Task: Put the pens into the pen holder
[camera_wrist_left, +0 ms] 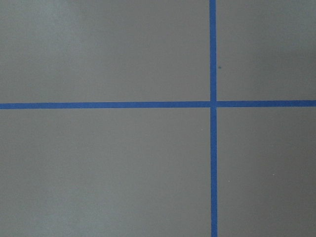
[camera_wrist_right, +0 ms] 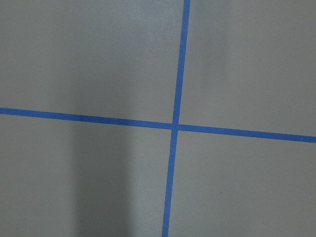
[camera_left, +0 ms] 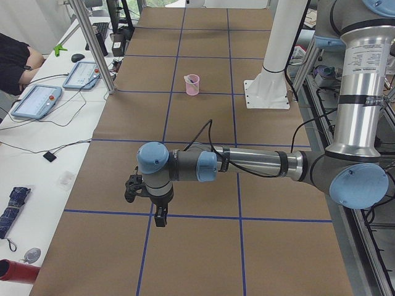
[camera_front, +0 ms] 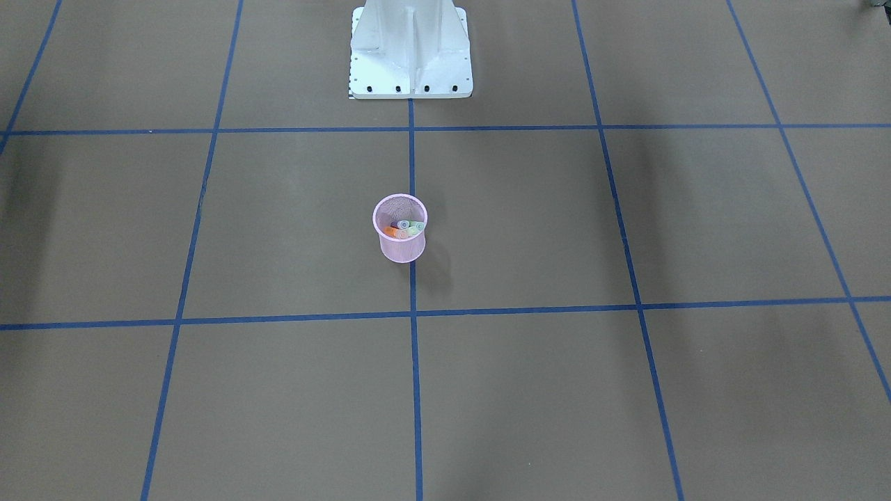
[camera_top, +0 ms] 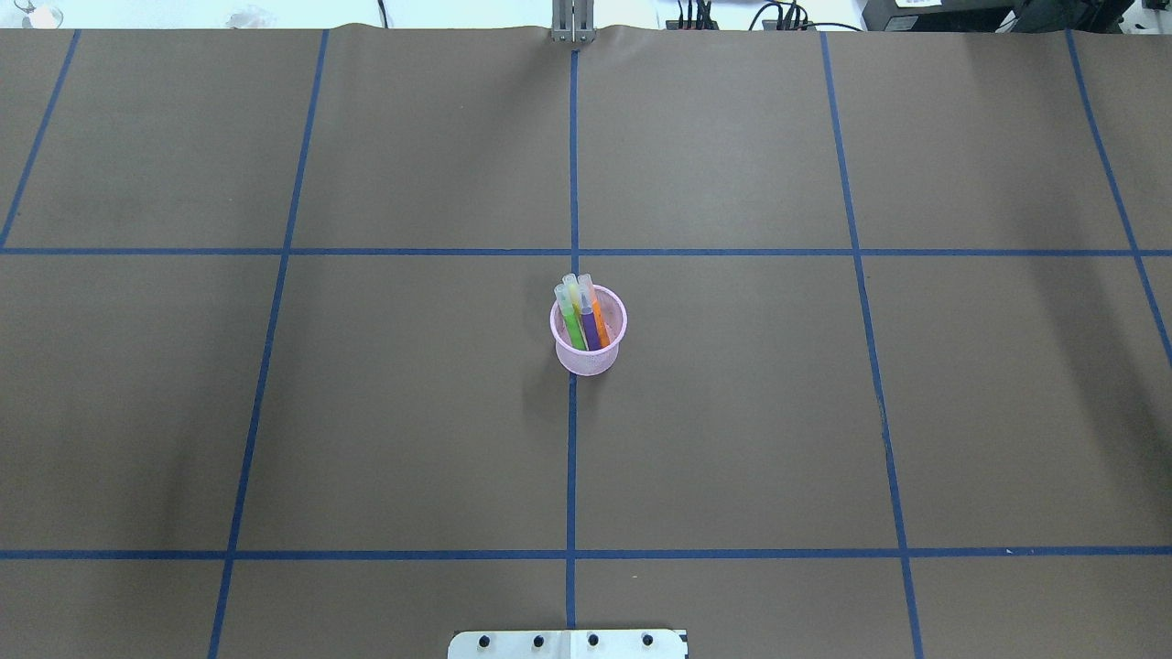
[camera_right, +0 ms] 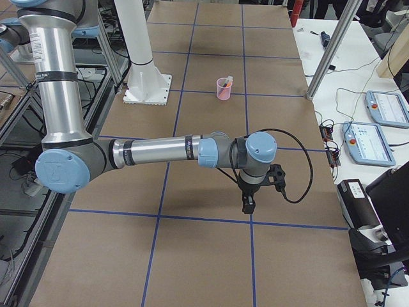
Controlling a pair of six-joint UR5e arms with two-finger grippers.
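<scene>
— The left gripper point(camera_left: 160, 219) hangs high over the brown paper point(camera_left: 197, 253), pointing down. Spread or pressed together?

— Can't tell from this end, and it's the same with the right gripper point(camera_right: 248, 206). Both are well apart from the holder.

— Where's the holder point(camera_top: 589, 357)?

— Farther off, upright on the centre tape line point(camera_top: 573, 183). It's round pink wire mesh, tapering to its base. The green pen point(camera_top: 574, 329), purple pen point(camera_top: 590, 334) and orange pen point(camera_top: 601, 325) lean inside, with their pale caps point(camera_top: 572, 286) over the far rim.

— Looks done, then.

— I'd say so. Any retreat should swing wide and slow, because that light mesh cup would probably tip at a nudge.
</scene>
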